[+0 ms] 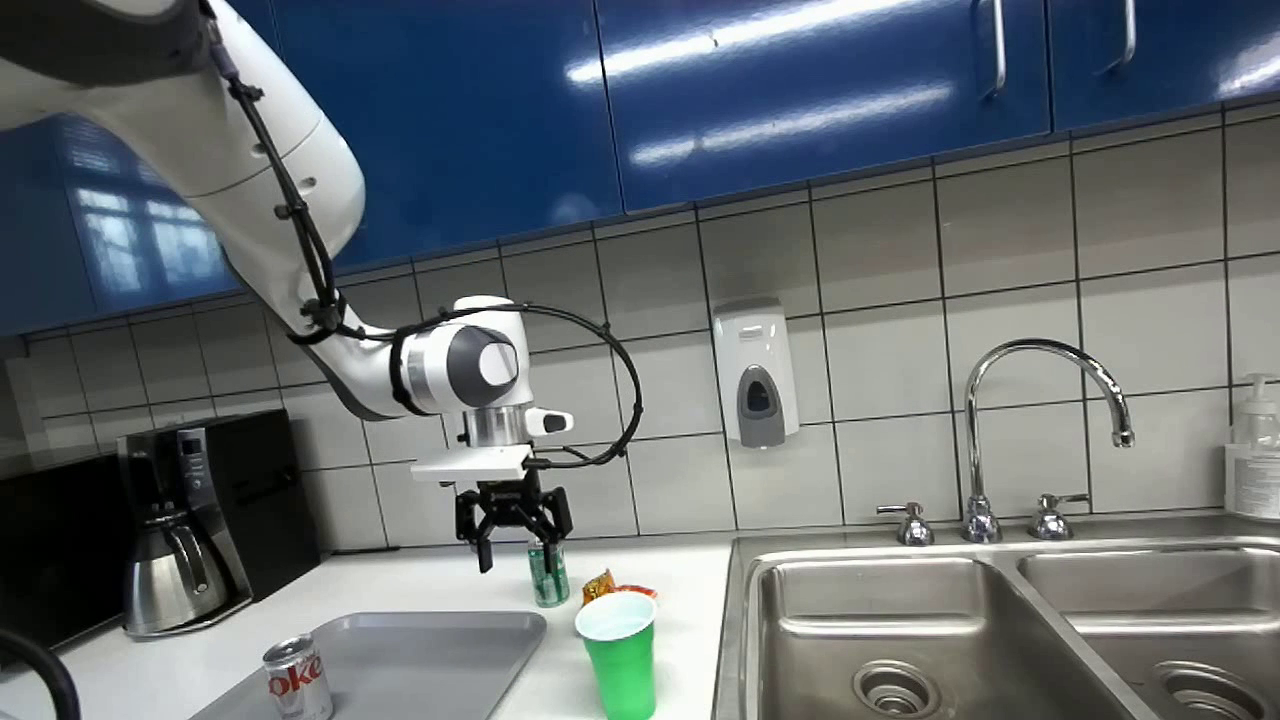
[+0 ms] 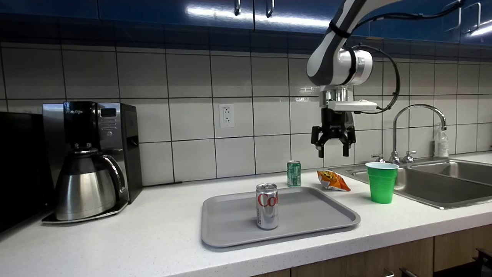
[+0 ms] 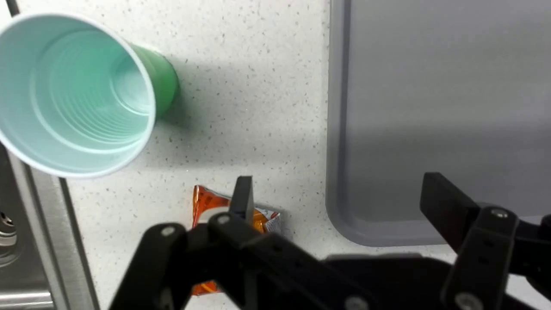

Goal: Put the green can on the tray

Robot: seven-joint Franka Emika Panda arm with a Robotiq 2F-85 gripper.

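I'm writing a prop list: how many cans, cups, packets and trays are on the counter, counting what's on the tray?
Cans: 2 (slim green cylindrical metal can, silver cylindrical metal can with red lettering)
Cups: 1 (tapered bright green cup with white rim)
Packets: 1 (crinkled orange packet)
Trays: 1 (flat grey rectangular tray with a low rim)
Total: 5

In both exterior views, Coke can [image 2: 266,209] on tray [image 2: 307,215], another can [image 2: 294,174] behind, bag [image 2: 333,180] and cup [image 2: 382,184] to their right

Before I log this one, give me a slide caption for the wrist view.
Open tool above the counter; green cup at left, tray at right, orange packet partly hidden.
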